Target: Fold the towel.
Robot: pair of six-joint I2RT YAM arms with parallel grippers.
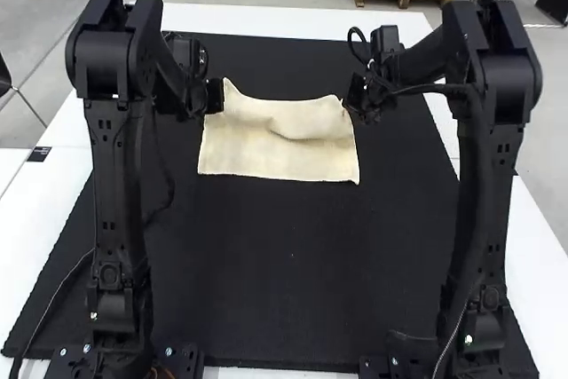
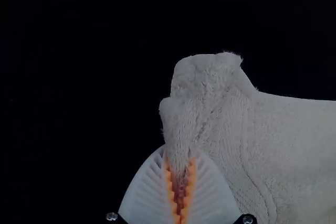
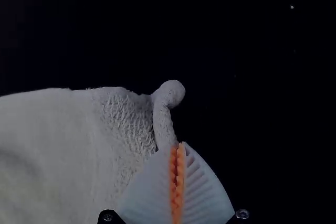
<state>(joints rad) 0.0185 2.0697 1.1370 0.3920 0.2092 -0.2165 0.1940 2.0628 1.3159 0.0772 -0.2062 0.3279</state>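
jaws on the left gripper [image 1: 214, 99] pinch a bunched bit of the towel [image 1: 280, 155], by one far corner. jaws on the right gripper [image 1: 349, 104] are pressed close and nip a thin bit of its edge, by the other far corner. the towel lies over the far half of the black mat [image 1: 284, 264], near the middle from side to side. its near edge is spread almost straight along the mat. its far part is puffed up above the mat, with a soft dip between the two grippers. one corner pokes up beside the left gripper [image 2: 179, 182]. by the right gripper [image 3: 177, 174], the edge curls into a little round knob. the white table [image 1: 266, 17] goes past the mat's far edge.
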